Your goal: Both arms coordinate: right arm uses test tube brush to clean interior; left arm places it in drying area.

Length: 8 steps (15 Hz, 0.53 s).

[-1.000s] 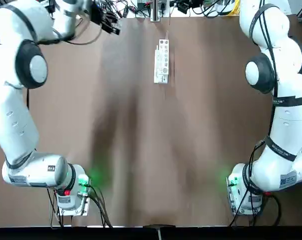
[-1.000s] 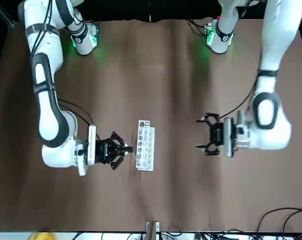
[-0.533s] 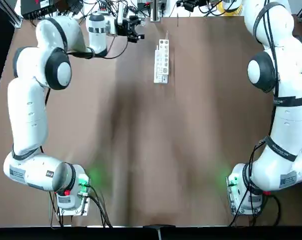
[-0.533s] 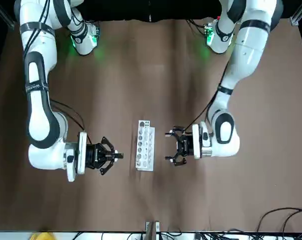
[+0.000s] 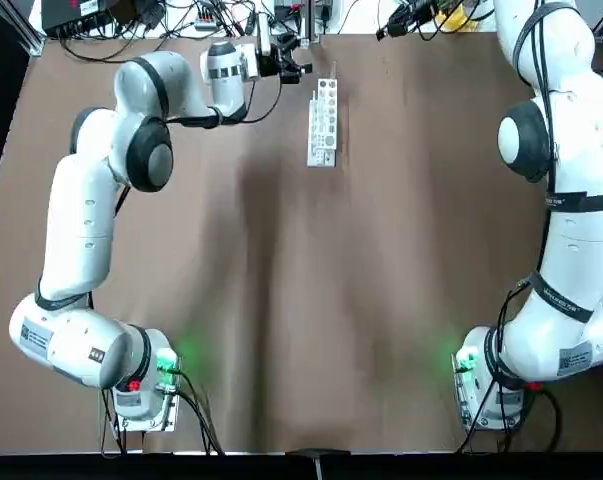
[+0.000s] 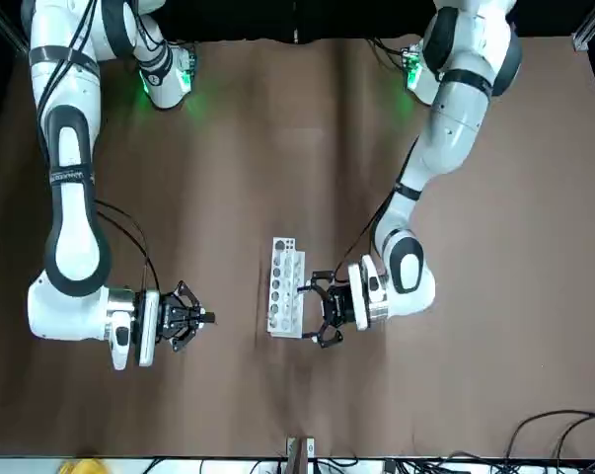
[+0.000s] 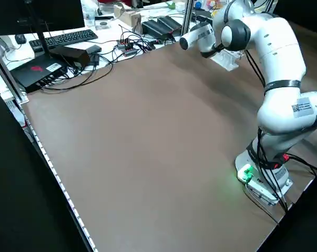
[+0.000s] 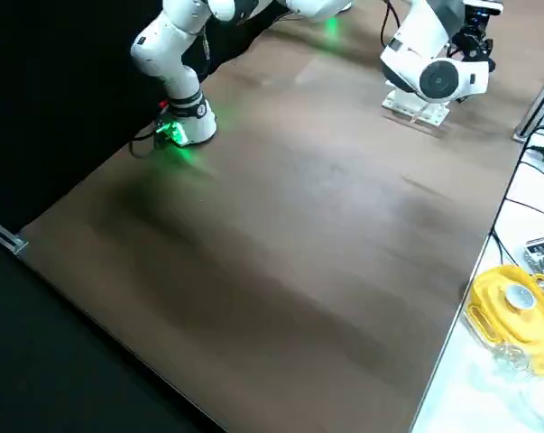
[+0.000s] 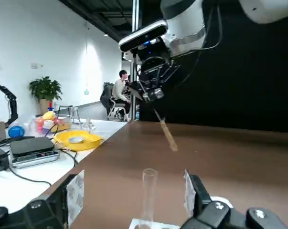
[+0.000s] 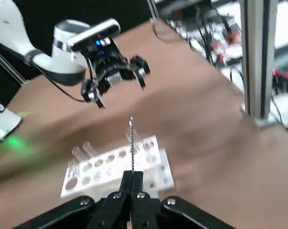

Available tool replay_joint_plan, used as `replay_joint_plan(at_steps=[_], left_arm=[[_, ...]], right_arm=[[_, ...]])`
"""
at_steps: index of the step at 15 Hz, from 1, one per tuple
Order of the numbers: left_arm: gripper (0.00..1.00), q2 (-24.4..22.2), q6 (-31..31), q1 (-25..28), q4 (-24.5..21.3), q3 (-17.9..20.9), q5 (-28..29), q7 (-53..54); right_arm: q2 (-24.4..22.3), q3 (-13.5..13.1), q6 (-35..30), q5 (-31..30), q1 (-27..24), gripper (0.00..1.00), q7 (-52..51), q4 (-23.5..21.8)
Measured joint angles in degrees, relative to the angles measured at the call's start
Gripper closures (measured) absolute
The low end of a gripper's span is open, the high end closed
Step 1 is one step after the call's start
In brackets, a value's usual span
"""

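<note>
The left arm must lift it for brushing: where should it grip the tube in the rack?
Grip the tube on its bare upper half, above the rack, coming in level from the left gripper side. The tube stands upright with its foot in a hole, and the open fingers flank it. The right gripper holds the brush on the rack's other side.

even overhead light, soft shadows, right wrist view blurred.

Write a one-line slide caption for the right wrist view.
Right pincer, shut on the test tube brush, points it at the white rack; the left pincer hovers open beyond.
</note>
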Motion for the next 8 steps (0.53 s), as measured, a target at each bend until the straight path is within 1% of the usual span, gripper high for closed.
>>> replay_joint_plan(at_steps=[2,4,6,8], left_arm=[[0.00,2.31,2.52,-1.07,2.89,0.02,-0.39,0.00],[0.01,4.57,3.23,-1.93,5.24,0.03,-0.40,0.00],[0.01,6.17,3.28,-2.58,6.47,0.02,-0.41,0.00],[0.02,7.07,3.28,-3.25,6.95,0.02,-0.48,0.04]], right_arm=[[0.03,-0.69,0.63,-3.26,0.21,0.98,5.13,-0.23],[0.22,-1.36,0.90,-4.77,0.25,0.98,11.29,-0.52],[0.49,-1.99,1.40,-7.01,0.24,0.98,20.12,-0.75],[0.62,-2.07,2.44,-11.46,0.32,0.98,28.75,-1.02]])
